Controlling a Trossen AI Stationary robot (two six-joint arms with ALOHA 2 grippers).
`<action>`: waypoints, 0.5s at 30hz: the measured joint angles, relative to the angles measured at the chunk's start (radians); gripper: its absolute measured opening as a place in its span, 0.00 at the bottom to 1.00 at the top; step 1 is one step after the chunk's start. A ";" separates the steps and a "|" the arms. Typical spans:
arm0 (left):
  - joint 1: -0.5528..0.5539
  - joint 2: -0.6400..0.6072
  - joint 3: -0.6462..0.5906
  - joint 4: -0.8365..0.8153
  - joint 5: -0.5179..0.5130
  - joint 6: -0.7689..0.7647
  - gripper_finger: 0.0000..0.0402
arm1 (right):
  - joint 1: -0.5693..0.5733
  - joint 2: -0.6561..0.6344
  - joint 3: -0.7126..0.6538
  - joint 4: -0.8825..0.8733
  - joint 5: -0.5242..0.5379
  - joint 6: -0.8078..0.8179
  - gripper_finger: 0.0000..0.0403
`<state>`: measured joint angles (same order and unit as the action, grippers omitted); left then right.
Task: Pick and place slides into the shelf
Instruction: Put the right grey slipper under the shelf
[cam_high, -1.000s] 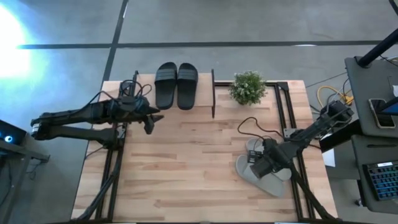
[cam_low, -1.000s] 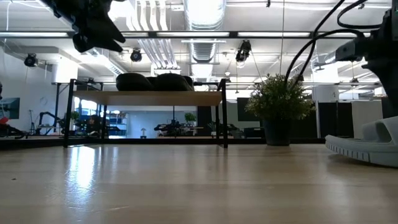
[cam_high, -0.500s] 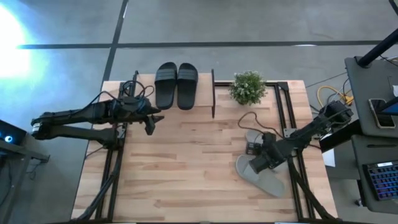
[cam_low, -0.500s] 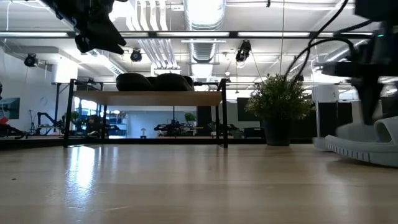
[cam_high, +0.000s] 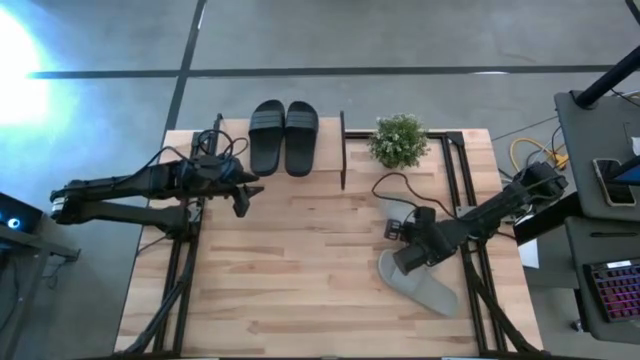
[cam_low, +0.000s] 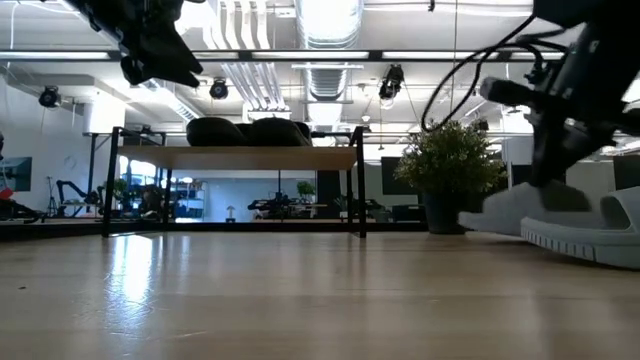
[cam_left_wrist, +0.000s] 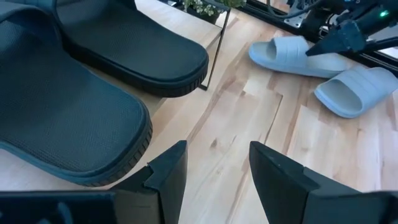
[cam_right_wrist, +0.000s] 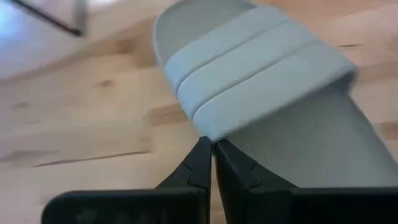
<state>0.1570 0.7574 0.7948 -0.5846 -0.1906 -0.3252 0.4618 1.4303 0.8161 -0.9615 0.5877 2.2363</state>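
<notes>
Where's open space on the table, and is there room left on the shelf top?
Bare tabletop spans the middle between both arms. Crowded near the right gripper, shut at the grey slides. The shelf top has room beside the black slides.

- Strong white glare blooms on the floor (cam_high: 20, 70) at nine to ten o'clock in the high view.
- Low view: bright ceiling lights (cam_low: 330, 20) backlight everything, and the counter (cam_low: 300, 290) carries a pale sheen.
- Right wrist view: tabletop soft with blur.
</notes>
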 joint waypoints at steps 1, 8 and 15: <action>0.000 0.000 0.000 0.001 0.000 0.000 0.40 | 0.000 0.000 0.010 0.019 0.021 -0.017 0.02; 0.000 0.002 0.002 -0.001 0.000 0.000 0.40 | -0.025 0.000 0.138 0.099 0.071 -0.208 0.02; 0.000 0.012 0.011 0.005 0.000 -0.002 0.40 | -0.103 0.017 0.235 0.215 0.068 -0.224 0.02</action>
<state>0.1566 0.7692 0.8062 -0.5800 -0.1909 -0.3270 0.3588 1.4475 1.0511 -0.7461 0.6561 2.0128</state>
